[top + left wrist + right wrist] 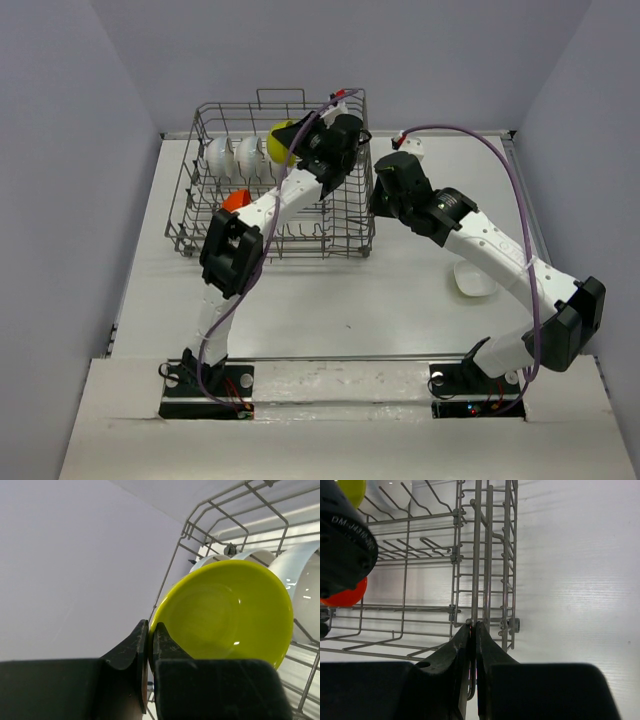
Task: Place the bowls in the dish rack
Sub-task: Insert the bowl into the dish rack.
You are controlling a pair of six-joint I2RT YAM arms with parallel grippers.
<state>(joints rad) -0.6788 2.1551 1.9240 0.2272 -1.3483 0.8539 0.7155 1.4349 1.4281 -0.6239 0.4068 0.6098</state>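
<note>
My left gripper (150, 632) pinches the yellow bowl (225, 615) only by its rim, so it may slip; my right gripper (473, 628) seems clamped on the dish rack (481, 555).

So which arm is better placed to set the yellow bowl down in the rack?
Left, probably. The left jaws pinch the rim of the yellow bowl, which is at the dish rack beside the white bowls. The right jaws are clamped on the rack's side wire, away from the bowl.
</note>
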